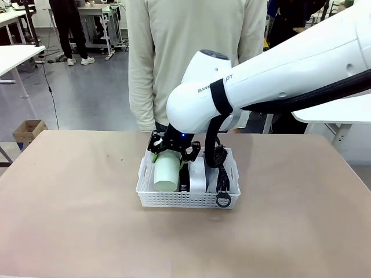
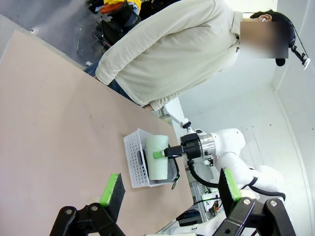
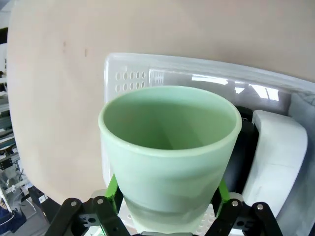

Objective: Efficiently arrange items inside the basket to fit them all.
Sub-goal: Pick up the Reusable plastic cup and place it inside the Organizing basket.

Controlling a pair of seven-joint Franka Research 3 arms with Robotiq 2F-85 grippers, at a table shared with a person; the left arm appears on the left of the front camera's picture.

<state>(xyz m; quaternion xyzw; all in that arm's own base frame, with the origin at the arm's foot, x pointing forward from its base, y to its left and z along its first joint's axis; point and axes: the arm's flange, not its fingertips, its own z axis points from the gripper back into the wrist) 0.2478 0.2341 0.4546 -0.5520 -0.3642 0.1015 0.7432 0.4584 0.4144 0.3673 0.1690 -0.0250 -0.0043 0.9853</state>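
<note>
The pale green cup point(image 1: 166, 172) is tipped on its side over the left end of the white basket point(image 1: 185, 200), with my right gripper point(image 1: 169, 152) shut on its sides. In the right wrist view the cup point(image 3: 170, 137) shows its open mouth between my right gripper point(image 3: 168, 189) and the basket point(image 3: 147, 69). Beside it in the basket lie the black stapler point(image 3: 241, 152), the white block point(image 3: 275, 147) and the grey pouch point(image 1: 223, 174). My left gripper point(image 2: 170, 186) hangs open and high, far from the basket point(image 2: 135, 160).
A person in a cream top point(image 1: 191, 52) stands at the table's far edge right behind the basket. The tan tabletop point(image 1: 75, 202) stretches bare to the left and right of the basket. My right arm point(image 1: 278, 81) spans the right half of the front view.
</note>
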